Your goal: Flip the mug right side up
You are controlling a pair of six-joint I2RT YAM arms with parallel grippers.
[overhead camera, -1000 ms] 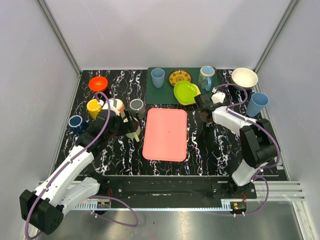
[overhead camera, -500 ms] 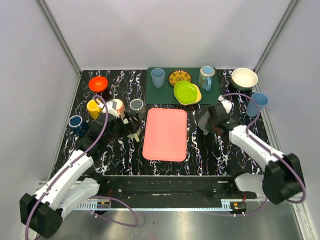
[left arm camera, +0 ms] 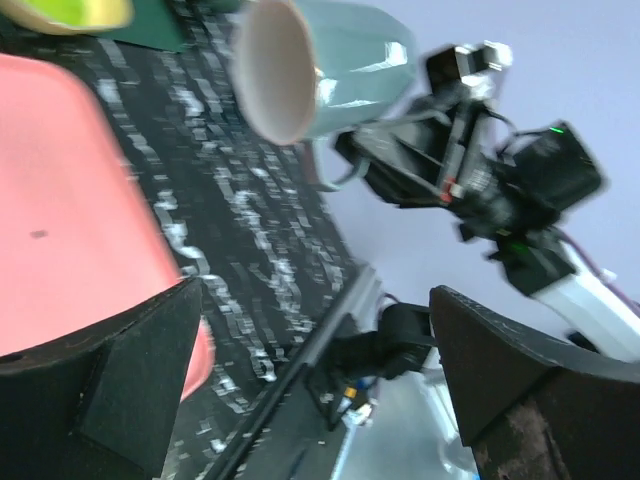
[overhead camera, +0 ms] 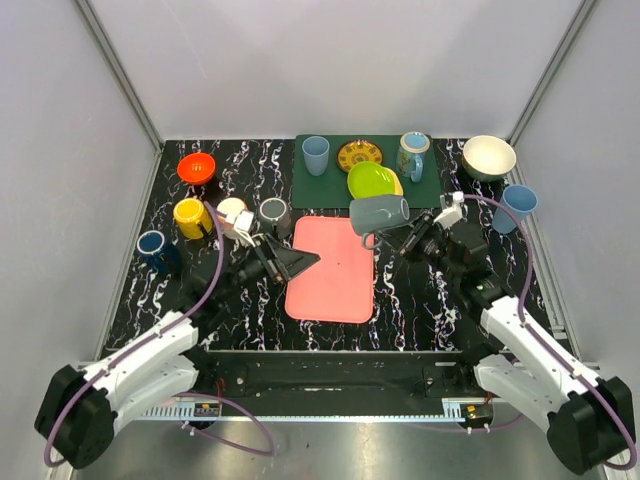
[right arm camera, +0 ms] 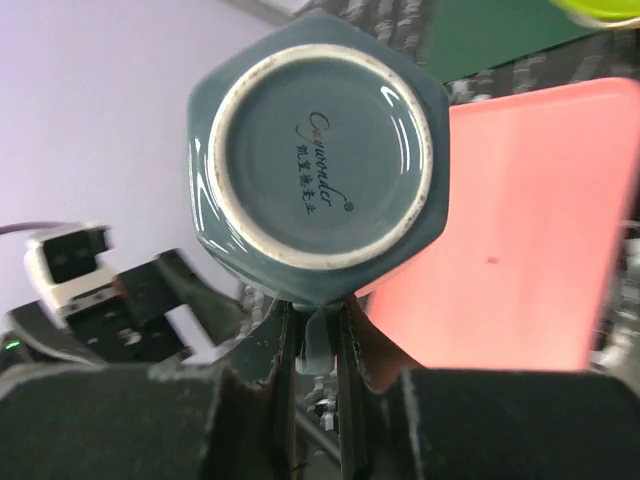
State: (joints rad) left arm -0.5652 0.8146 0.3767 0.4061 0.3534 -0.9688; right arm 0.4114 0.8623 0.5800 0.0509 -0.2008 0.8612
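Note:
The grey-teal mug point(overhead camera: 380, 214) hangs in the air on its side above the far right corner of the pink tray point(overhead camera: 330, 275). Its mouth faces left and its base faces right. My right gripper point(overhead camera: 402, 240) is shut on the mug's handle. In the right wrist view the mug's stamped base point(right arm camera: 315, 150) fills the top, and the handle sits clamped in the gripper point(right arm camera: 315, 325). My left gripper point(overhead camera: 300, 262) is open and empty over the tray's left part, pointing at the mug. The left wrist view looks into the mug's pale mouth point(left arm camera: 275, 70) past the gripper point(left arm camera: 315, 390).
A green mat point(overhead camera: 325, 188) at the back holds a blue cup point(overhead camera: 316, 154), a patterned plate point(overhead camera: 359, 155), a green dish point(overhead camera: 372, 181) and a teal mug point(overhead camera: 412, 155). A cream bowl point(overhead camera: 489, 156) and blue cup point(overhead camera: 514, 208) stand right. Several cups and a red bowl point(overhead camera: 196, 167) stand left.
My right gripper has lifted the mug off the table right of the tray and swung it up and left, onto its side. My left gripper has swung right over the tray.

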